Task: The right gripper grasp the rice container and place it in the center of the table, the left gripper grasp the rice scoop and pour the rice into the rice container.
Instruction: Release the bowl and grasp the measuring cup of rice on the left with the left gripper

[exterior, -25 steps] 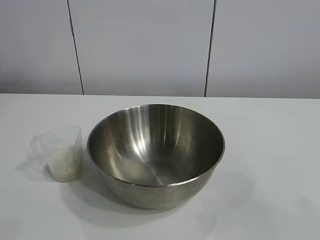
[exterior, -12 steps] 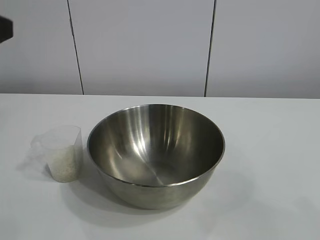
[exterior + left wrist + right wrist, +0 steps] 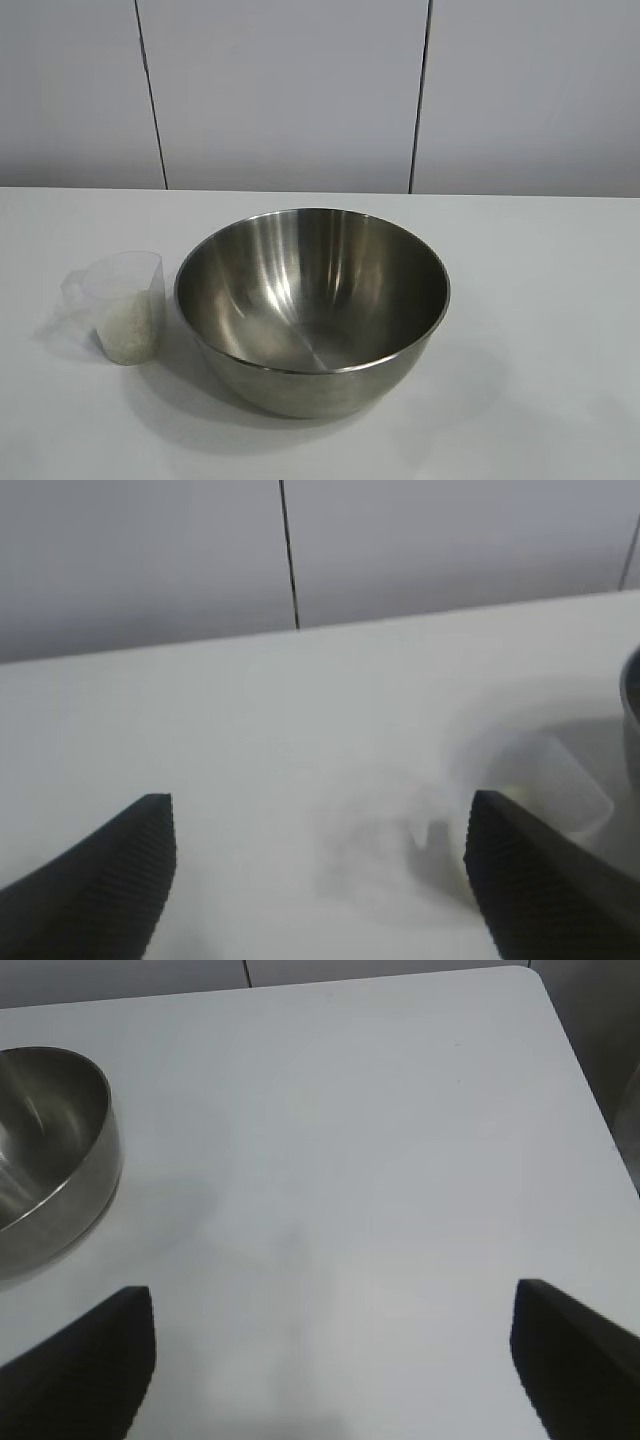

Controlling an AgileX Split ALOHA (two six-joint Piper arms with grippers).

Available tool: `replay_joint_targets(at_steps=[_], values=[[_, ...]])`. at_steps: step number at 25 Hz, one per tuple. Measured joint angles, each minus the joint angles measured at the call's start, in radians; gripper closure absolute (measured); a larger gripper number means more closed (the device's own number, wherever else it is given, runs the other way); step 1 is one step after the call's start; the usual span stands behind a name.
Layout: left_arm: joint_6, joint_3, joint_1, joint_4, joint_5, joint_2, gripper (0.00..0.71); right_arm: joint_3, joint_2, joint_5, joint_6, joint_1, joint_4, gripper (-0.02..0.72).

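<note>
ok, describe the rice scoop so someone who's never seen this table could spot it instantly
Find the big stainless-steel rice container in the middle of the white table in the exterior view. Just beside it, on that view's left, stands the rice scoop: a small clear plastic cup, upright, partly filled with white rice. It is the only see-through item, far smaller than the bowl.

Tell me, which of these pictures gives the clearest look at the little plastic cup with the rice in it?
The exterior view: the rice scoop stands whole and upright beside the rice container, the rice visible inside. The left wrist view shows the scoop only partly, blurred, behind one finger of the left gripper. The right wrist view does not show it.
</note>
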Motion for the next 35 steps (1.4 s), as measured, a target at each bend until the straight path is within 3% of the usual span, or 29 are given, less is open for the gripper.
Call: replay_joint_targets(at_steps=[11, 17, 24, 29, 35], values=[[-0.005, -0.140, 0.016, 0.051, -0.005, 0.330, 0.139, 0.000, 0.000, 0.000, 0.000, 0.000, 0.000, 0.042], [-0.009, -0.210, 0.109, 0.114, -0.013, 0.402, 0.159, 0.000, 0.000, 0.000, 0.000, 0.000, 0.000, 0.042], [-0.040, -0.266, 0.255, 0.340, -0.018, 0.477, 0.172, 0.000, 0.000, -0.002, 0.000, 0.000, 0.000, 0.042], [-0.047, -0.311, 0.296, 0.410, -0.018, 0.522, 0.173, 0.000, 0.000, -0.002, 0.000, 0.000, 0.000, 0.042], [-0.049, -0.366, 0.307, 0.415, -0.018, 0.522, 0.174, 0.000, 0.000, -0.002, 0.000, 0.000, 0.000, 0.042]])
